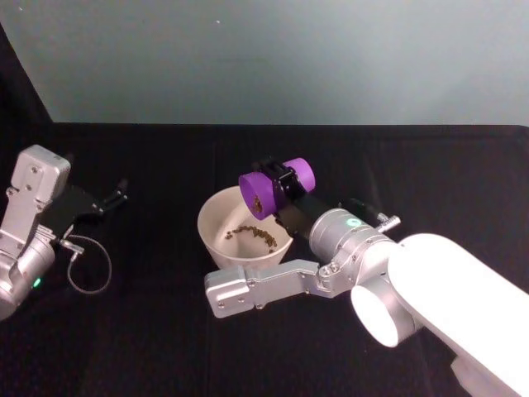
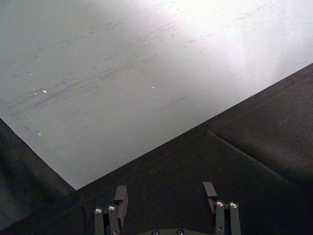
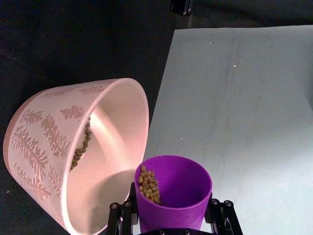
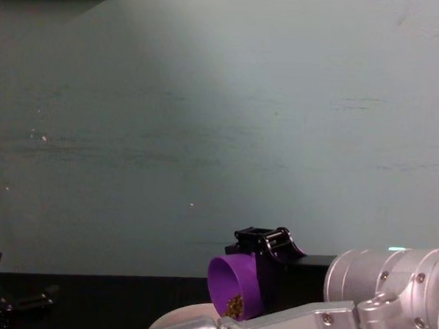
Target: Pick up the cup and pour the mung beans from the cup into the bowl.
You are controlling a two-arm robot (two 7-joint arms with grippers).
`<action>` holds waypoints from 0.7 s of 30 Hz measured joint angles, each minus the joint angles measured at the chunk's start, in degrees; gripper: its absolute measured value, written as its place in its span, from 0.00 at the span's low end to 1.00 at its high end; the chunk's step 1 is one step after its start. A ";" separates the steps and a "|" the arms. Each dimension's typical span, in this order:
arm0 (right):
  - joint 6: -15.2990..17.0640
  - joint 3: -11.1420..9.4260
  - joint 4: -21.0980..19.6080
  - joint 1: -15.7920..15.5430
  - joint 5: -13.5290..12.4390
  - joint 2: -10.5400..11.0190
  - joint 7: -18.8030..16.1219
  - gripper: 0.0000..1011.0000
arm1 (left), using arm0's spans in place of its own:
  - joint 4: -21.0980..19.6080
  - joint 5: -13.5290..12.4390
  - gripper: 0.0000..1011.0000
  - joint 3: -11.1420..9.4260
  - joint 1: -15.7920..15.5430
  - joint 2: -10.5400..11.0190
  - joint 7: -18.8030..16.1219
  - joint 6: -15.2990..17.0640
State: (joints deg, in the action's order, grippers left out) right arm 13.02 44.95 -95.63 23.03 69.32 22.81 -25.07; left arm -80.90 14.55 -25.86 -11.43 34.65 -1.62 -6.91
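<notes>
Gripping the smooth purple cup (image 3: pixel 171 200) sideways, right tool (image 1: pixel 280 186) hangs above round bowl (image 3: pixel 39 132).

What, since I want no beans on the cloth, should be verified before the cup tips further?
1. Right gripper shut on small purple plastic cup: ok.
2. Cup mouth over wide white-pink bowl: ok, by the head view.
3. Cup emptied: not ok, mung beans sit at its lip.
4. Poured beans inside bowl: ok.
5. Left gripper clear of bowl: ok, open, parked at the left.
6. Black cloth free of strays: cannot tell.
</notes>
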 joint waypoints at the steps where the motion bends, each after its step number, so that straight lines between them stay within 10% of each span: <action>1: 0.00 0.02 -0.01 0.04 0.01 0.01 -0.10 0.72 | 0.00 0.00 0.99 0.00 0.00 0.00 0.00 0.00; 21: -0.04 1.16 0.20 0.92 1.60 0.15 -1.09 0.72 | 0.00 0.00 0.99 0.00 0.00 0.00 0.00 0.00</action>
State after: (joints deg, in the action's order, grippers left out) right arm 12.98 46.11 -95.42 23.95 70.92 22.96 -26.15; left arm -80.90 14.55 -25.86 -11.43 34.64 -1.62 -6.91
